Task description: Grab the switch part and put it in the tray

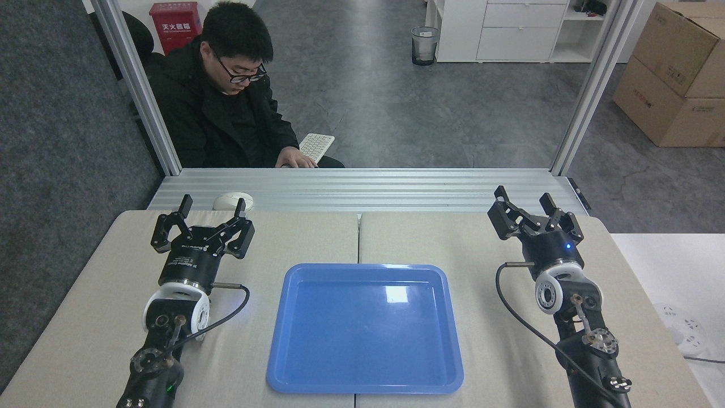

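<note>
**Both claws wide, tray at the near middle, no switch part in sight**

From the head view I see the tray flat on the tabletop, centred across the seam between the two table halves and close to the near edge. Its blue floor is bare apart from a glare patch. I cannot find the switch part anywhere in this view, so I cannot say where it is.

My left gripper sits over the far-left part of the tabletop, well apart from the tray, fingers spread wide with nothing between them. Just beyond it, at the far edge, lies a small white rounded object. My right gripper is over the far-right part, near the far edge, also spread wide and holding nothing.

Past the far edge runs a ribbed metal rail. Behind it a person in dark clothes sits with one hand on a white keyboard.
</note>
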Robot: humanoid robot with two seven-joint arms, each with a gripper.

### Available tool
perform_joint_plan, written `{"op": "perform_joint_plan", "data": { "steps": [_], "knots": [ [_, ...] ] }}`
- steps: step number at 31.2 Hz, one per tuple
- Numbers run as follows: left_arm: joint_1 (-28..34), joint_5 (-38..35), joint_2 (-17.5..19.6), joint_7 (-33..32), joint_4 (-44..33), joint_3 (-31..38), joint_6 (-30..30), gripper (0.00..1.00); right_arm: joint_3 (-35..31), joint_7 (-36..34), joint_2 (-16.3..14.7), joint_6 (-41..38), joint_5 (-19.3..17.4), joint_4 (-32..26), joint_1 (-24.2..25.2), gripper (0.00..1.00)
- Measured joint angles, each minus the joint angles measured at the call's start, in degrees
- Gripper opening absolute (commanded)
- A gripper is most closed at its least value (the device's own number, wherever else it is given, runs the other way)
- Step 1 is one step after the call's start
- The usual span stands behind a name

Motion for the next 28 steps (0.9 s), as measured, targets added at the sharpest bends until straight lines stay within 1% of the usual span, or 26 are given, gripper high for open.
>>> {"op": "perform_joint_plan", "data": {
  "steps": [20,28],
  "knots": [
    [0.3,0.0,0.0,0.2,0.0,0.0,0.0,1.00,0.0,0.0,0.0,0.0,0.1,0.0,0.0,1.00],
    [2.5,0.0,0.0,0.4,0.0,0.0,0.1,1.00,0.0,0.0,0.0,0.0,0.1,0.0,0.0,1.00]
  ]
}}
